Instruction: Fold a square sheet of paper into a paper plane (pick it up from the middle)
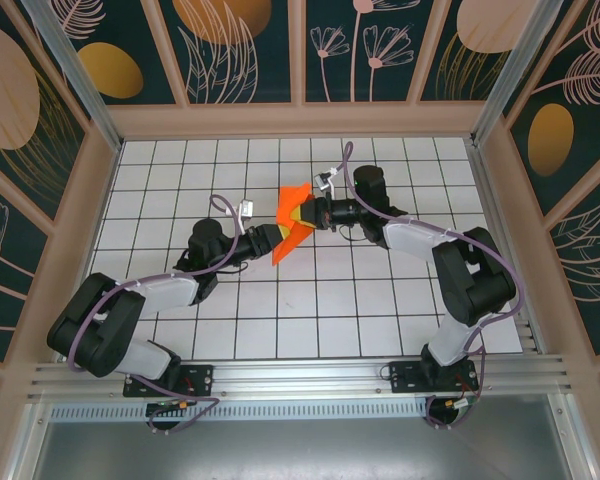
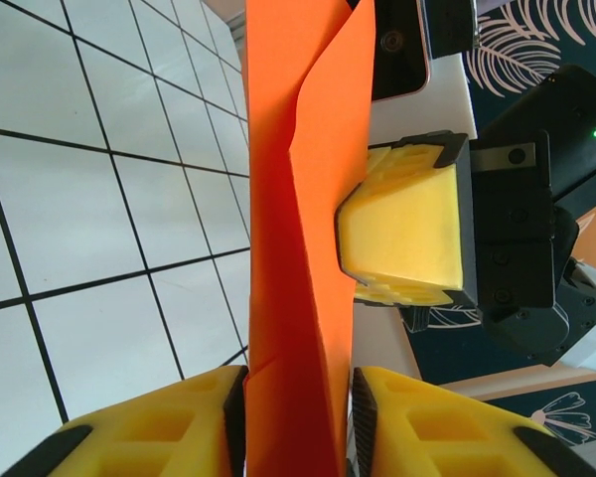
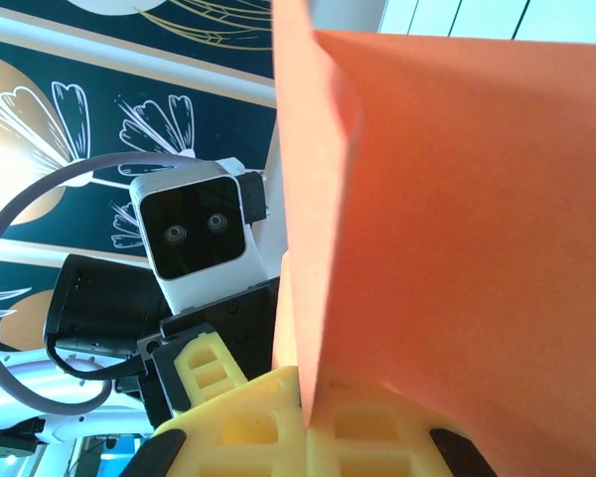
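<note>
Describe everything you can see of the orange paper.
The orange paper is thin, plain, bright and partly folded, with a long crease and overlapping flaps. It is held off the white grid table, between the arms. The right gripper pinches one side; the left gripper is closing on its near end, fingers on either side.

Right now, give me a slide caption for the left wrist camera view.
Folded orange paper gripped by the right pincer and flanked by the left pincer over the white grid table.
</note>
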Action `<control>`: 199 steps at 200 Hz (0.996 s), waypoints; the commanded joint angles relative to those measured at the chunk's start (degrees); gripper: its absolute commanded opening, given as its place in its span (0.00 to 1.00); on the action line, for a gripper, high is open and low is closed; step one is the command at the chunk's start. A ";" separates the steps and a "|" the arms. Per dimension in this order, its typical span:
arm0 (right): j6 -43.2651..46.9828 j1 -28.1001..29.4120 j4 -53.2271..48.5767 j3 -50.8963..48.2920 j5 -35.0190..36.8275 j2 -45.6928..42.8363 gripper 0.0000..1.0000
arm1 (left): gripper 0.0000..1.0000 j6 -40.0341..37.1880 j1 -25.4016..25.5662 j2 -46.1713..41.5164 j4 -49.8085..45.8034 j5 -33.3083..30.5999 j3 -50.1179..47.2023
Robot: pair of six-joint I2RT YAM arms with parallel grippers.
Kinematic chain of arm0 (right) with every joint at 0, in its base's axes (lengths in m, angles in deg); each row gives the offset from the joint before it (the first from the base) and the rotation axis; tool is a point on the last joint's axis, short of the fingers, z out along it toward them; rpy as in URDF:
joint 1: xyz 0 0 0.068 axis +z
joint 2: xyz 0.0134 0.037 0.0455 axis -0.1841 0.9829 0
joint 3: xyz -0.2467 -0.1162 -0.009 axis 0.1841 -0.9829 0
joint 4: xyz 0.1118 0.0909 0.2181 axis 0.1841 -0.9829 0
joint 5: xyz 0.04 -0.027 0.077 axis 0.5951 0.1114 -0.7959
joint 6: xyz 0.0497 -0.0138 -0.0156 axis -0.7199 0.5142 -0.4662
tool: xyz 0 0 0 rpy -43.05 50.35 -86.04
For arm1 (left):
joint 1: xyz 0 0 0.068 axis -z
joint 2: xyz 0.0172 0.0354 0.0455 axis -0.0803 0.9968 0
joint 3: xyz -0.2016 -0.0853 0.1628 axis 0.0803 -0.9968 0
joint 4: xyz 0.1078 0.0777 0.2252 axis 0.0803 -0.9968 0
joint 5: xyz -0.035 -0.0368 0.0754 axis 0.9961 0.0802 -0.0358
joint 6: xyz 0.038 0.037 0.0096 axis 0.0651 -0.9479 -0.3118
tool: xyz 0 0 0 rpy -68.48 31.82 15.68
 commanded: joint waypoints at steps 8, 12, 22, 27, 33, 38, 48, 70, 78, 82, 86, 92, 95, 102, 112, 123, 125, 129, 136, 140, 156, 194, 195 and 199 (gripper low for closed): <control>1.62 -0.15 -1.23 0.33 -1.08 1.12 0.00 | 0.26 -1.68 -0.45 -0.18 1.22 0.39 -0.37; 1.82 -0.12 -1.58 0.46 -1.00 1.17 0.00 | 0.24 -1.66 -0.45 -0.23 1.38 0.44 -0.37; 2.57 -0.18 -2.71 0.80 -0.70 1.29 0.01 | 0.20 -1.77 -0.46 -0.24 1.27 0.55 -0.37; 3.01 -0.19 -3.53 1.00 -0.44 1.33 0.02 | 0.18 -1.81 -0.45 -0.23 1.23 0.61 -0.37; 3.70 -0.21 -4.65 1.18 -0.09 1.13 0.04 | 0.16 -1.89 -0.45 -0.29 1.00 0.54 -0.50; 4.47 -0.29 -5.86 1.38 0.52 0.95 0.07 | 0.15 -2.07 -0.45 -0.40 0.78 0.41 -0.50; 6.18 -0.64 -8.21 1.22 2.43 -0.33 0.17 | 0.12 -2.47 -0.45 -0.56 -0.08 0.00 -0.51; 11.25 -2.08 -15.24 1.05 8.53 -4.42 0.37 | 0.10 -5.09 -0.50 -2.16 -5.21 -2.30 -0.11; 12.74 -2.78 -17.31 0.75 11.19 -6.08 0.43 | 0.10 -6.58 -0.54 -3.03 -8.24 -3.54 0.36; 13.46 -3.13 -18.55 0.54 12.73 -6.99 0.46 | 0.10 -7.42 -0.54 -3.53 -10.02 -4.27 0.63; 14.15 -3.48 -19.62 0.31 14.25 -7.87 0.48 | 0.10 -8.53 -0.54 -4.06 -12.46 -5.33 1.02; 15.12 -3.97 -21.12 -0.08 17.05 -9.12 0.51 | 0.10 -10.31 -0.54 -4.89 -16.32 -7.15 1.80; 15.68 -4.15 -21.95 -0.23 18.43 -9.78 0.53 | 0.10 -11.29 -0.50 -5.37 -18.54 -8.24 2.35; 16.90 -4.41 -23.75 -0.57 22.23 -11.32 0.56 | 0.10 -13.89 -0.53 -6.45 -24.17 -11.71 3.82; 18.27 -4.57 -25.69 -1.24 27.10 -13.30 0.59 | 0.10 -17.59 -0.50 -8.02 -33.78 -17.87 5.97; 18.93 -4.55 -26.43 -2.10 31.28 -15.59 0.61 | 0.10 -21.05 -0.45 -9.47 -43.52 -25.59 9.03; 18.94 -4.60 -26.45 -2.32 31.80 -15.93 0.61 | 0.10 -21.56 -0.45 -9.65 -45.16 -27.05 9.36; 18.99 -4.66 -26.46 -2.66 32.89 -16.51 0.62 | 0.10 -22.46 -0.45 -10.09 -48.20 -29.71 10.42; 18.97 -4.59 -26.37 -3.31 34.50 -17.44 0.62 | 0.10 -23.78 -0.45 -10.71 -53.10 -34.08 12.10; 18.93 -4.60 -26.36 -3.56 35.21 -17.79 0.62 | 0.10 -24.38 -0.41 -11.00 -55.79 -37.19 13.03; 18.57 -4.61 -26.14 -4.47 37.46 -18.62 0.62 | 0.10 -26.04 0.05 -11.42 -64.44 -47.29 16.57; 17.63 -4.57 -25.48 -4.92 38.20 -17.39 0.63 | 0.11 -25.69 1.95 -5.56 -78.74 -65.12 23.08; 17.63 -4.58 -25.53 -4.89 38.16 -17.33 0.63 | 0.11 -25.64 1.98 -5.28 -78.97 -65.47 23.13; 17.55 -4.59 -25.61 -4.85 38.19 -17.11 0.62 | 0.11 -25.37 2.36 -4.31 -79.87 -66.56 23.74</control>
